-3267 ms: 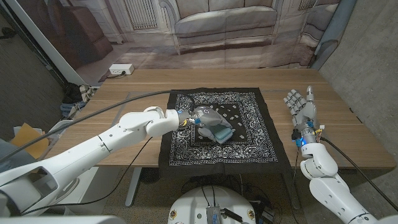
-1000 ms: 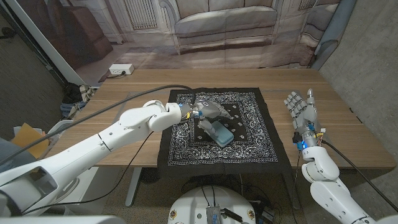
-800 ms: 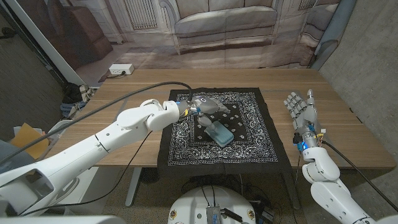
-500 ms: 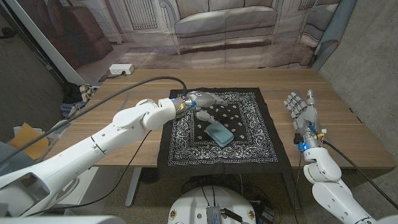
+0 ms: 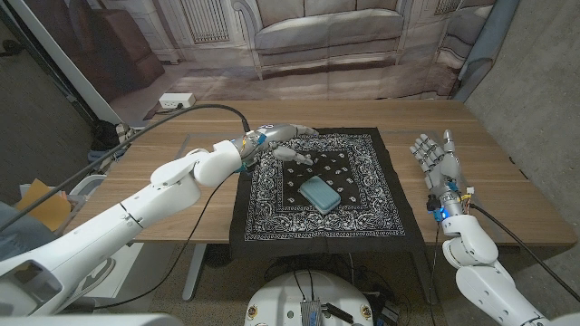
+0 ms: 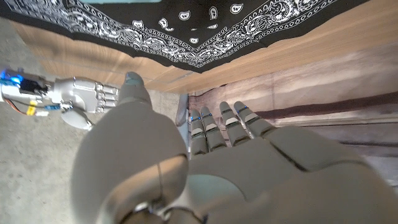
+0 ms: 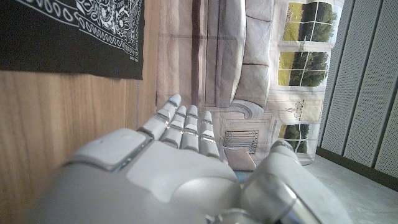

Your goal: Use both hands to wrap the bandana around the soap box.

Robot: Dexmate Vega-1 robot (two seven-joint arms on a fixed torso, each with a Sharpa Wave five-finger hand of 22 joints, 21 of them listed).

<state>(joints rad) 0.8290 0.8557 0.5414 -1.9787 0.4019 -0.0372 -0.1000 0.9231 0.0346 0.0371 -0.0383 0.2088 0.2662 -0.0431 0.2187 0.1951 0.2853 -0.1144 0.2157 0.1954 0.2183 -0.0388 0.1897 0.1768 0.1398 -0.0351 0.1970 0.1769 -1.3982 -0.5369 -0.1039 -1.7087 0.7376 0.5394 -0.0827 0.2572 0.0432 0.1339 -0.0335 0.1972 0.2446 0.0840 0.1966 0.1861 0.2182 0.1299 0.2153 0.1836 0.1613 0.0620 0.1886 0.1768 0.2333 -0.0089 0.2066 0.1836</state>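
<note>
A wooden tabletop (image 5: pixel 172 163) stands before a backdrop printed with a sofa and windows; a white power strip (image 5: pixel 176 101) lies on the tabletop's far-left corner. No writing is legible. The black bandana (image 5: pixel 362 195) is spread flat at the tabletop's middle, the teal soap box (image 5: pixel 320 192) on its centre. The left hand (image 5: pixel 283 138) hovers over the bandana's far-left corner, fingers apart, holding nothing. The right hand (image 5: pixel 437 158) stands by the right edge, fingers spread, empty.

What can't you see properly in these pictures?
- Bandana's near edge: head view, it hangs over the table edge.
- Soap box label: head view, too small.
- Left hand's back: left wrist view, its own palm hides it.
- Right hand's near palm: right wrist view, blurred.
</note>
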